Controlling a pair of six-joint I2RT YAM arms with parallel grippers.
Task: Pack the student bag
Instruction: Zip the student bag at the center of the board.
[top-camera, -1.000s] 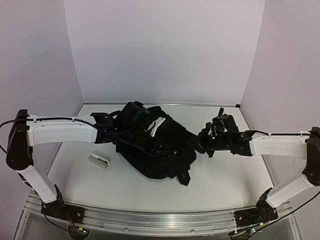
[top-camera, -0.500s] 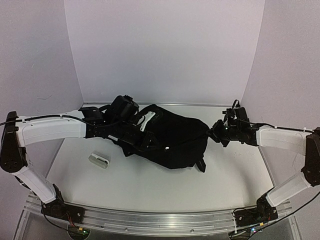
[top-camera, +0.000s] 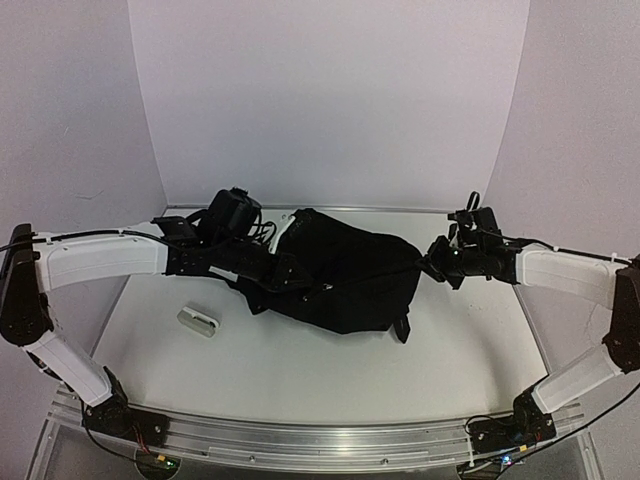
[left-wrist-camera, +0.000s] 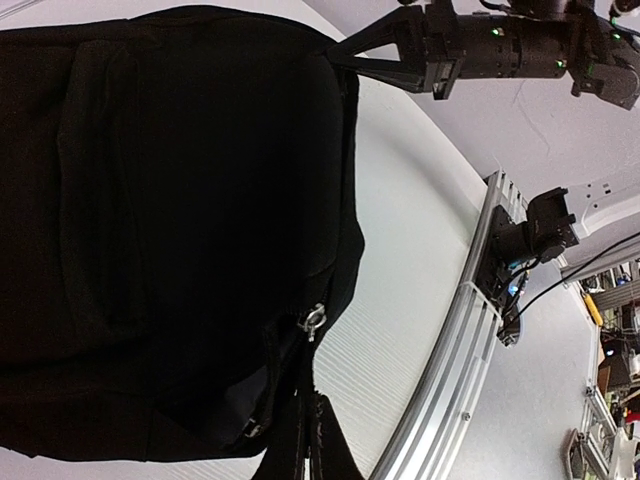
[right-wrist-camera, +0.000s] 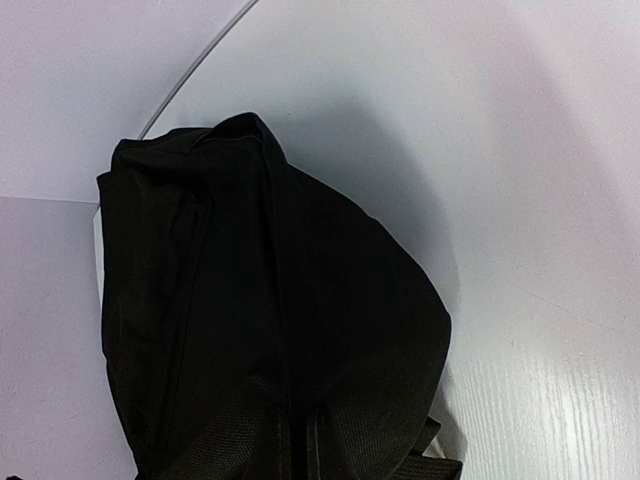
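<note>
Top external view shows you the student bag stretched over the middle of the table, between both arms. Your right gripper is pinched tight on the cloth at its right end. Your left gripper is closed on a zipper pull, its tips lost in black cloth. A small grey thing lies nearby, too blurry to name.
</note>
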